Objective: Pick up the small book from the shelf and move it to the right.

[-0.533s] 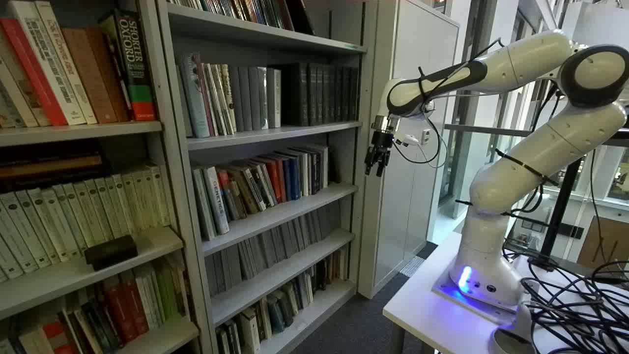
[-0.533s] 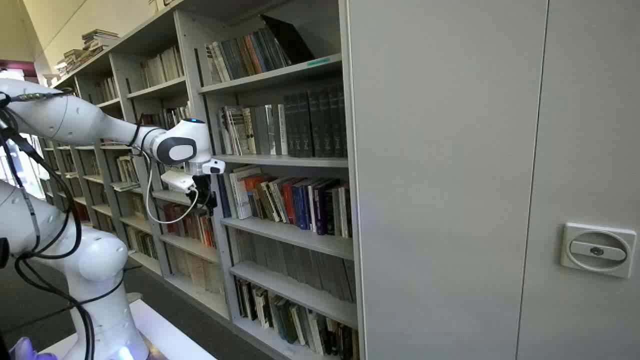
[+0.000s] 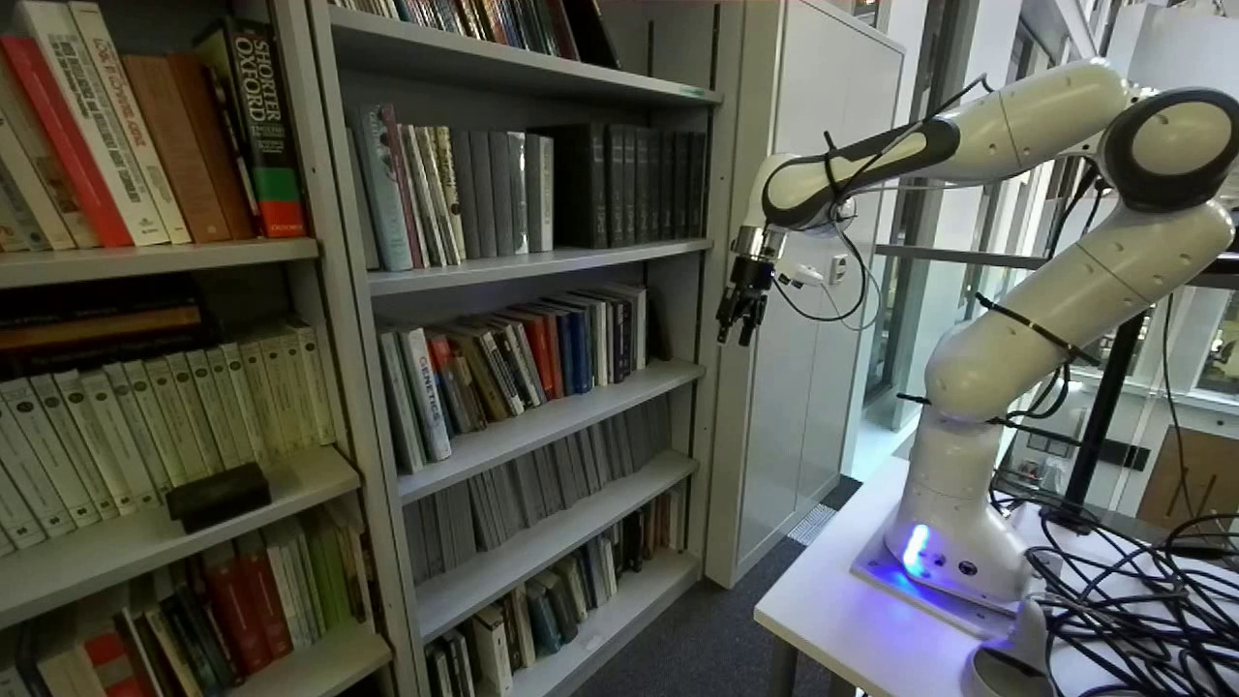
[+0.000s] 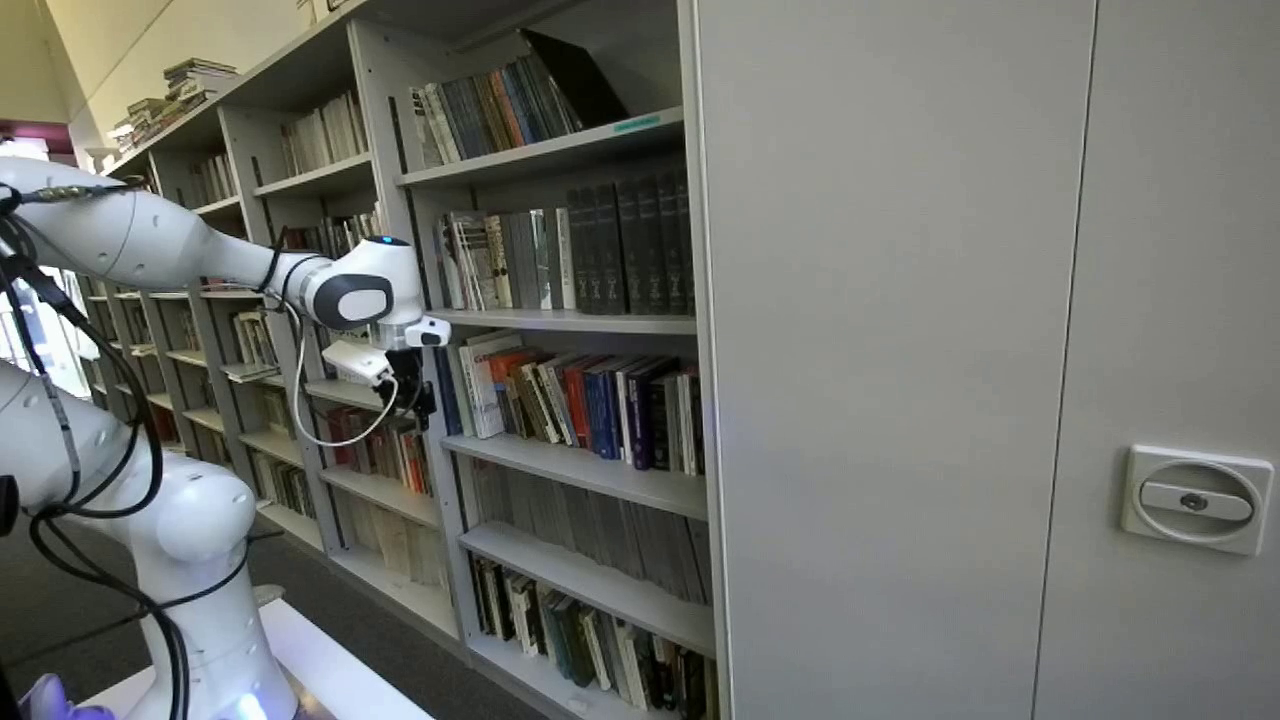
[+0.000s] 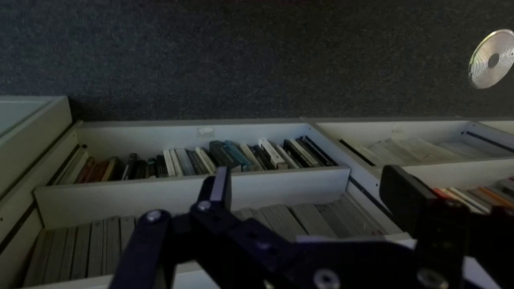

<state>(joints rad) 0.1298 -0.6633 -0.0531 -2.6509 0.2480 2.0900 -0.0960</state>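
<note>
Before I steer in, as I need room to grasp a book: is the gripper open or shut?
Open: in the wrist view the gripper has its fingers wide apart, shelf and grey books showing between them.

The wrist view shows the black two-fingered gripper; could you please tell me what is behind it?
Behind the gripper, a row of grey books stands on a tier of the grey metal bookcase. The gripper hides part of that row; what stands there cannot be seen.
</note>
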